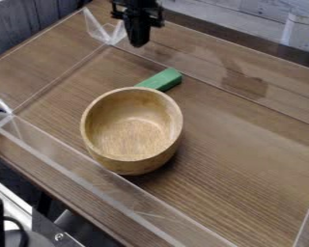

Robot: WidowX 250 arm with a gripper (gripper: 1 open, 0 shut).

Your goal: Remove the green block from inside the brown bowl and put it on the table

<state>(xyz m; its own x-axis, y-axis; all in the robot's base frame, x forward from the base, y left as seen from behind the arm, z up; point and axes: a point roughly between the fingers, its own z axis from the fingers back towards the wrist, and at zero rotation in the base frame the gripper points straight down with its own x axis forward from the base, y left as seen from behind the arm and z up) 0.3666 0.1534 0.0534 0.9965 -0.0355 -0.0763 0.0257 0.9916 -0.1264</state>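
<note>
Green block (160, 81), only one, lies flat on the table (247, 145) just behind the bowl's rim at upper centre of the frame, outside the bowl. One table of dark wood grain fills the view, edged by low clear plastic walls (67, 159). One brown wooden bowl (131, 128) stands left of centre, upright, its inside bare. One black gripper (139, 41) hangs at the top, pointing down, jaws closed together, holding nothing, apart from the block.

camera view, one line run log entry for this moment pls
green block: on table, beside brown bowl | bowl: empty | gripper: jaws shut, holding nothing, above table behind block
</note>
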